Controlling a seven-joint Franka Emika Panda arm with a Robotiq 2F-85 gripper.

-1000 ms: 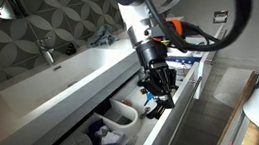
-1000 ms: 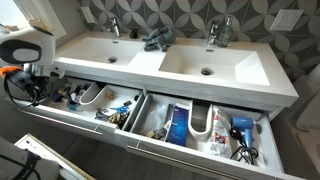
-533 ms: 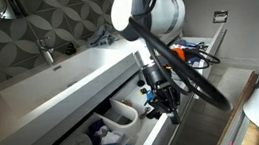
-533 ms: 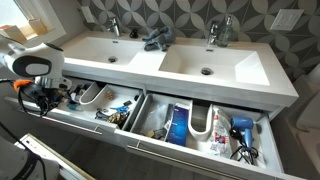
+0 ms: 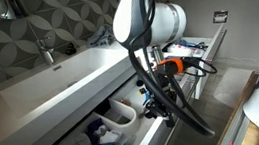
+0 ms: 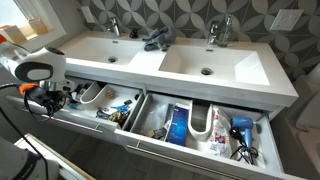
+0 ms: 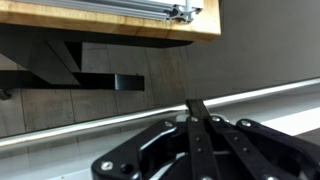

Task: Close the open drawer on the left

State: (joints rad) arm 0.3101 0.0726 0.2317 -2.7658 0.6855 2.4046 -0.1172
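- A robot arm [image 5: 153,24] reaches down in front of a double washbasin [image 6: 250,82] set against a patterned tile wall. Its gripper [image 5: 160,109] hangs at the front edge of the open drawer [image 5: 155,140].
- In both exterior views the drawer [image 6: 95,125], the one under the basin nearest the robot, stands pulled well out from the cabinet.
- The drawer has a white interior holding a white U-shaped pipe cutout [image 5: 125,111], blue bottles [image 5: 103,141] and loose clutter.
- In an exterior view the gripper [image 6: 46,104] sits at the drawer's outer end, just beside the light-grey front panel. Whether it touches the panel cannot be told.
- In the wrist view the gripper [image 7: 195,108] is clenched, its fingers pressed together with nothing between them. The tips point at a light-grey strip [image 7: 80,128] that runs across the picture.
- Above the strip in the wrist view, a wooden board [image 7: 100,18] with a metal rail lies over dark floor tiles.
- A second drawer [image 6: 200,160], white inside and holding blue-and-white boxes [image 6: 178,122], also stands open further along the cabinet.
- A tap [image 6: 113,27] rises behind each basin, and a dark bundle [image 6: 155,40] lies on the counter between them.
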